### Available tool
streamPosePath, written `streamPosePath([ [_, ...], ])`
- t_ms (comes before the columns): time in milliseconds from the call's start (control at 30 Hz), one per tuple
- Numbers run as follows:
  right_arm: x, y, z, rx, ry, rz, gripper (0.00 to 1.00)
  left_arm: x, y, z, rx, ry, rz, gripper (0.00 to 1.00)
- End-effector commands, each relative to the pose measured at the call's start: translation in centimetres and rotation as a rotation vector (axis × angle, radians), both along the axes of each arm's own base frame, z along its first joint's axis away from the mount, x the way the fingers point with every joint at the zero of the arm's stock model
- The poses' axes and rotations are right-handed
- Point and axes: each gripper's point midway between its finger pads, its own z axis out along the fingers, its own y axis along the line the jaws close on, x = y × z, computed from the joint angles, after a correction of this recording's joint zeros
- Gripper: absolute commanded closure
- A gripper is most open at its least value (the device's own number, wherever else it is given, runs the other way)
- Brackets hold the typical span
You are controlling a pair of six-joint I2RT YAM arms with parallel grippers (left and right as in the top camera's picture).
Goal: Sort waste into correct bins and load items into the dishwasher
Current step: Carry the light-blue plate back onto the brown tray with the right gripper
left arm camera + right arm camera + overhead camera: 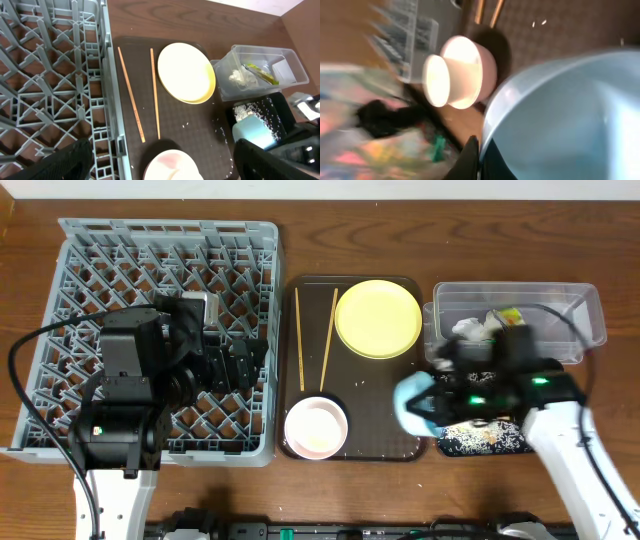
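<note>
The light-blue bowl (415, 402) hangs tilted over the right edge of the brown serving tray (375, 395), just beside the black tray (522, 448); the right pincer (476, 159) grasps only its rim, so I judge it may slip and drop; the right arm reaches leftward; the left pincer (240, 365) waits released above the dish rack (70, 280).

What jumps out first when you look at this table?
The huge grey rack fills the left side. On the right, the right gripper pinches a light-blue bowl by its rim. Between them, a yellow plate sits on the brown tray.
</note>
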Motion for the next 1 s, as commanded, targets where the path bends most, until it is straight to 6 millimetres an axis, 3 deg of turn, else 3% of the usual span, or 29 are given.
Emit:
streamPosePath([
  [0,1.1,0.0,-2.2,-0.327,-0.088,-0.060,0.99,-0.1,-0.3,0.8,-0.015,-0.011,-0.013,0.09],
  [67,1.7,0.8,-3.6,-0.458,-0.145,-0.084,0.99,-1.0,-0.3,-0.1,-0.014,0.045,-0.012,0.09],
  [267,2.6,2.9,-6.2,-0.501,-0.159,-0.043,0.98,-1.9,-0.3,-1.0,-0.011,0.104,-0.010,0.09],
  [333,2.5,4.1,-6.2,-0.446,-0.141,-0.018,0.78,-2.2,-0.3,-1.2,-0.011,0.116,-0.010,0.09],
  [367,2.4,4.5,-6.0,-0.422,-0.135,-0.009,0.65,-2.3,-0.3,-1.3,-0.011,0.123,-0.010,0.09],
  [400,2.3,5.1,-5.5,-0.392,-0.126,0.003,0.61,-2.3,-0.2,-1.3,-0.010,0.126,-0.010,0.09],
  [600,2.0,8.1,0.4,-0.233,-0.147,0.089,0.48,-2.6,-0.2,-1.6,-0.009,0.142,-0.009,0.09],
  [667,1.8,8.8,1.6,-0.211,-0.150,0.106,0.46,-2.6,-0.2,-1.5,-0.009,0.137,-0.009,0.09],
  [767,1.1,9.5,1.7,-0.206,-0.149,0.135,0.48,-2.5,-0.2,-1.4,-0.009,0.134,-0.009,0.09],
  [967,0.1,10.5,-2.5,-0.369,-0.121,0.158,0.54,-2.5,-0.2,-1.4,-0.009,0.129,-0.009,0.09],
])
